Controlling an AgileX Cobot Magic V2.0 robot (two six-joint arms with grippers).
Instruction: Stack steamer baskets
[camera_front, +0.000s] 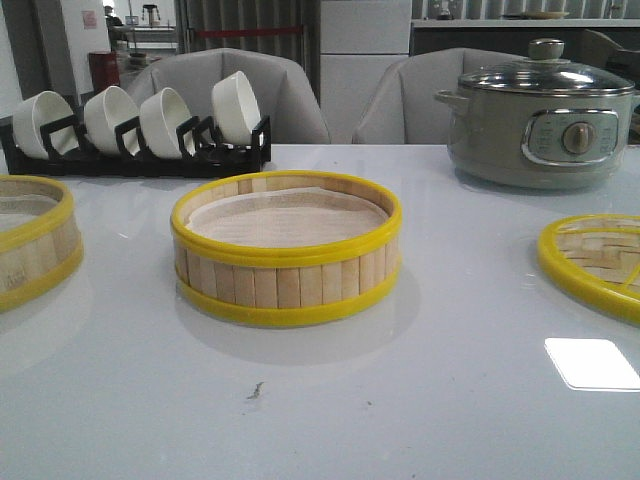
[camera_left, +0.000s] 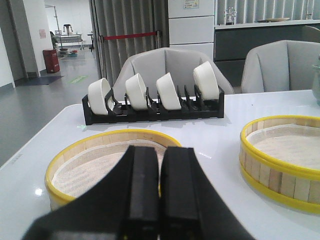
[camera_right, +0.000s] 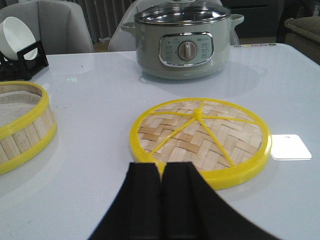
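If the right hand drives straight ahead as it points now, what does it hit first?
Most likely the grey pot, standing behind the flat woven lid; the lid lies just ahead of the shut right hand, but below its path. Height clearance is unclear.

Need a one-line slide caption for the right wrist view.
Right gripper shut above the table, facing a woven steamer lid, with a steamer basket and grey electric pot nearby.

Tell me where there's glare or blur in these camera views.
Front view: a bright white glare patch on the table near the woven lid, with soft focus overall. Left wrist view: the shut left gripper looms dark and blurred. Right wrist view: the same patch beside the lid; the right gripper is dark.
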